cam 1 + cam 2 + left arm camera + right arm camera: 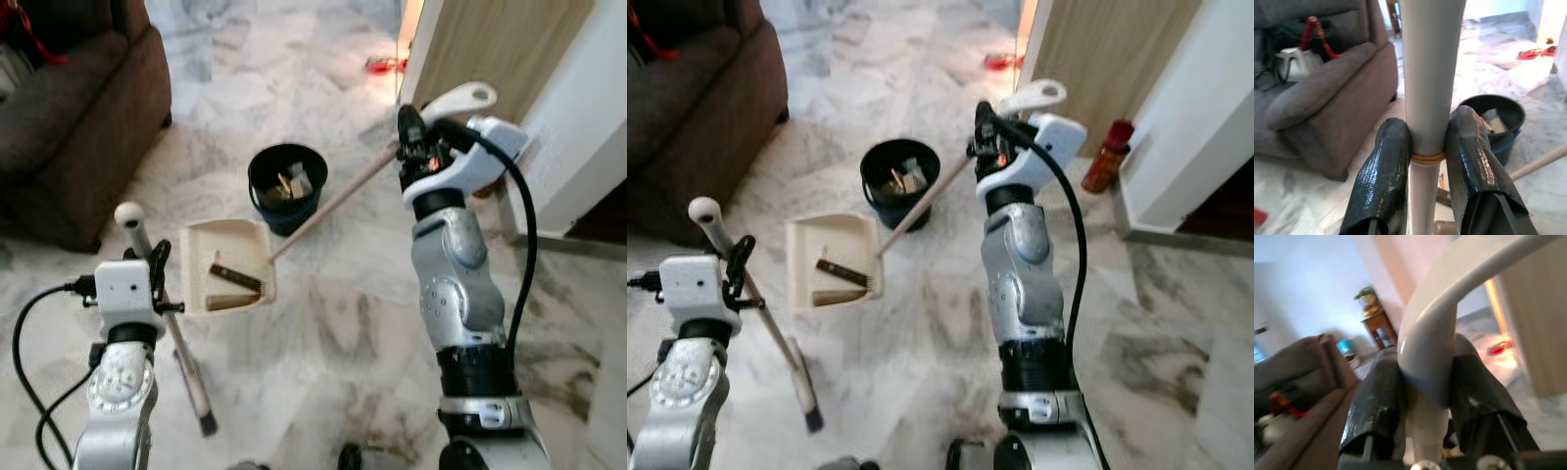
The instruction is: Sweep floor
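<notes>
My left gripper (1427, 156) is clamped around the pale handle of the broom (167, 299), both black fingers (1382, 181) pressed against the pole just where a thin yellow band rings it; the pole slants down from its rounded top near my wrist to the dark brush end resting on the marble floor (353, 352) in front of me. My right gripper (1425, 382) is closed tight on the white looped grip of the dustpan handle (338, 201), a long wooden stick that runs down and to my left to the cream dustpan (228, 266). The dustpan sits flat on the floor, just in front of the black bin (286, 186), and holds a couple of brown scraps (233, 277) lying across its middle. The bin has bits of rubbish inside. A brown sofa (78, 117) stands well to my left, a wooden door (500, 49) rises on my right, and a red-capped bottle (1107, 157) stands by the white door frame
</notes>
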`<state>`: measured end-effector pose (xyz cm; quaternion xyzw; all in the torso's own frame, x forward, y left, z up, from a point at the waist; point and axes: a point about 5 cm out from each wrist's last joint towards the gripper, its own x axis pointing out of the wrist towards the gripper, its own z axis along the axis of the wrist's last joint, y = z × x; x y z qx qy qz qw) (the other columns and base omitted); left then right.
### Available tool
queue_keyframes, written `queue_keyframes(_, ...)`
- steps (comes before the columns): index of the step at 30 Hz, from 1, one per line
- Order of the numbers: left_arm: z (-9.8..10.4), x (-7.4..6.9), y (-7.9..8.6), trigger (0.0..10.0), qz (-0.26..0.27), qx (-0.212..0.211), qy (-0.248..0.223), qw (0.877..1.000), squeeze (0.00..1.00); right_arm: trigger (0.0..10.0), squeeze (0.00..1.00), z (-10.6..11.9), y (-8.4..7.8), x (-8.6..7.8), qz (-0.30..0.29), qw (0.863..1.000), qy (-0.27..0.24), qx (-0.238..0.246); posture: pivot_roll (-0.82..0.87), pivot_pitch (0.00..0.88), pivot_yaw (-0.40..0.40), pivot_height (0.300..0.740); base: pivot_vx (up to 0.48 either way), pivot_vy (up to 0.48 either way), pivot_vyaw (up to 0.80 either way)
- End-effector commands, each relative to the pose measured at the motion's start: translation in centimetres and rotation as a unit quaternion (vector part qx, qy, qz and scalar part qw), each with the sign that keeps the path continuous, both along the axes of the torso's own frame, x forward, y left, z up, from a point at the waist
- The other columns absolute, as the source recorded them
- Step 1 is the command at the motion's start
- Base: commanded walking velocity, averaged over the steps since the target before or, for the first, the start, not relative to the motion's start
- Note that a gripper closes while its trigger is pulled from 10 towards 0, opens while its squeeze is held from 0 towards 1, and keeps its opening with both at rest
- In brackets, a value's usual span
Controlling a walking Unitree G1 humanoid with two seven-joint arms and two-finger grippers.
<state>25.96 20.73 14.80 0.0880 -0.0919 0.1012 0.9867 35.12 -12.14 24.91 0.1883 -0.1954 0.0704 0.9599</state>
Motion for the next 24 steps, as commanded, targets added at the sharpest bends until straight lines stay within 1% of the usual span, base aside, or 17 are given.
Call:
queue_keyframes(1, 0.9, -0.2, 0.3, 10.0, 0.002, 0.007, -0.022, 1.0, 0.0, 10.0, 0.0, 2.9, 0.3, -0.7, 0.002, 0.998, -0.065, 0.007, 0.0, 0.161, -0.015, 0.74, 0.337, 0.0, 0.0)
queue_keyframes(10, 0.9, -0.2, 0.4, 10.0, 0.006, 0.008, -0.023, 1.0, 0.0, 10.0, 0.0, 3.9, 0.5, -0.8, 0.011, 0.996, -0.082, 0.015, 0.0, 0.174, -0.018, 0.74, 0.335, 0.0, 0.0)
queue_keyframes(24, 0.6, -0.3, 0.3, 10.0, 0.01, 0.004, -0.02, 1.0, 0.0, 10.0, 0.0, 4.2, 0.8, -0.9, 0.033, 0.995, -0.092, 0.017, 0.0, 0.184, -0.024, 0.74, 0.338, 0.0, 0.0)
